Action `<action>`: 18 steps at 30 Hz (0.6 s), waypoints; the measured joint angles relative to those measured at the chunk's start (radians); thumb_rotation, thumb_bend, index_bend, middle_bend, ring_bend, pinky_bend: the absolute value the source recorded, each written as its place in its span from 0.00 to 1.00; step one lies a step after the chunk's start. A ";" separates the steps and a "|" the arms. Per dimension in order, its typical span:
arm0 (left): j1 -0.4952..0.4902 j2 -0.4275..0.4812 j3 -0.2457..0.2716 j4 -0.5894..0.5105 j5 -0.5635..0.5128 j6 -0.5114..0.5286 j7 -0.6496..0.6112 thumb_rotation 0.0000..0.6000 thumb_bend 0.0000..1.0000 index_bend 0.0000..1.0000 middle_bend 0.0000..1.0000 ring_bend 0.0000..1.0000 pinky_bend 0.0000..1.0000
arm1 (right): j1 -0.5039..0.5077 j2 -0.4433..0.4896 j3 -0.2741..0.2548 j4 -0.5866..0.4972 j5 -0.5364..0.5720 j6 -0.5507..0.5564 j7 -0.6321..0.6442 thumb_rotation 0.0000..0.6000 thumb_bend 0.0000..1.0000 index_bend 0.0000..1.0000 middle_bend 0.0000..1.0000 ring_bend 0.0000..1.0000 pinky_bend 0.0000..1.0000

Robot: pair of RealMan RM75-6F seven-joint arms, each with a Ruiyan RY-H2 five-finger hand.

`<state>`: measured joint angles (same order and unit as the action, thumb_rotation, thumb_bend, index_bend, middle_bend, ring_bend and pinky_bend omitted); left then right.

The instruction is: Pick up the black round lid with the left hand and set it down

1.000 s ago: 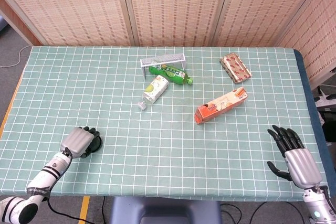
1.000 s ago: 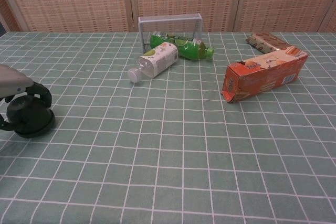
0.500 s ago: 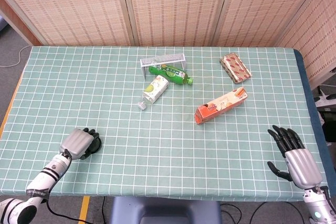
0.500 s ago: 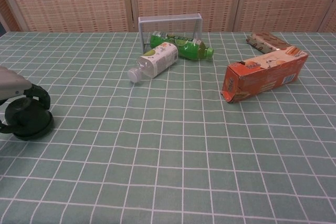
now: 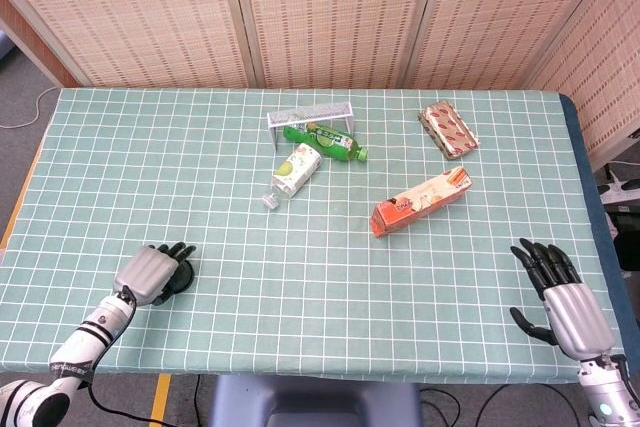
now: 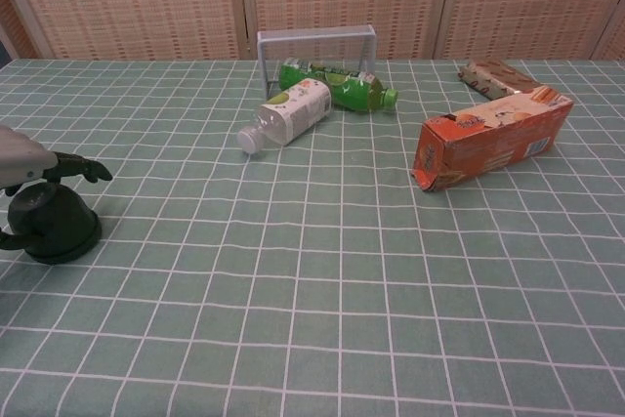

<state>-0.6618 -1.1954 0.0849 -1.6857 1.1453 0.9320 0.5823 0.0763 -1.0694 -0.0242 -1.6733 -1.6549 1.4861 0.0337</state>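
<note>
The black round lid (image 6: 51, 224) sits flat on the green checked cloth at the near left; in the head view the lid (image 5: 180, 276) shows as a dark patch partly under my left hand (image 5: 152, 271). That left hand (image 6: 34, 168) hovers just over the lid with its fingers stretched out straight and apart, no longer wrapped around it. My right hand (image 5: 560, 292) hovers over the near right of the table, palm down with fingers spread and nothing in it.
At the table's middle back lie a white bottle (image 5: 295, 169), a green bottle (image 5: 325, 142) and a small grey wire rack (image 5: 310, 114). An orange carton (image 5: 421, 200) lies right of centre, a patterned packet (image 5: 448, 129) behind it.
My left hand's fingers have uncurled from around the lid and now point straight out; the lid stays on the cloth. The right hand has not moved.
</note>
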 measured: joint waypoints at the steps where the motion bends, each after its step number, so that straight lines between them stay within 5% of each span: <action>1: 0.000 0.000 -0.001 0.000 -0.001 -0.001 0.001 1.00 0.36 0.08 0.12 0.28 0.46 | 0.000 0.000 0.000 0.000 0.000 0.000 0.000 1.00 0.23 0.00 0.00 0.00 0.00; 4: 0.001 -0.001 -0.004 0.000 0.006 0.004 0.002 1.00 0.36 0.14 0.21 0.33 0.46 | 0.000 0.000 0.000 0.000 0.000 -0.002 0.001 1.00 0.23 0.00 0.00 0.00 0.00; 10: 0.008 0.000 -0.015 -0.001 0.056 0.026 -0.034 1.00 0.36 0.41 0.54 0.50 0.50 | 0.001 -0.001 0.000 0.001 0.001 -0.002 0.002 1.00 0.23 0.00 0.00 0.00 0.00; 18: 0.016 0.016 -0.028 -0.007 0.079 0.032 -0.070 1.00 0.36 0.43 0.56 0.53 0.54 | 0.001 -0.001 0.000 0.001 0.000 -0.002 0.002 1.00 0.23 0.00 0.00 0.00 0.00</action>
<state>-0.6453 -1.1792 0.0565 -1.6928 1.2244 0.9642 0.5122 0.0769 -1.0700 -0.0244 -1.6725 -1.6546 1.4845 0.0355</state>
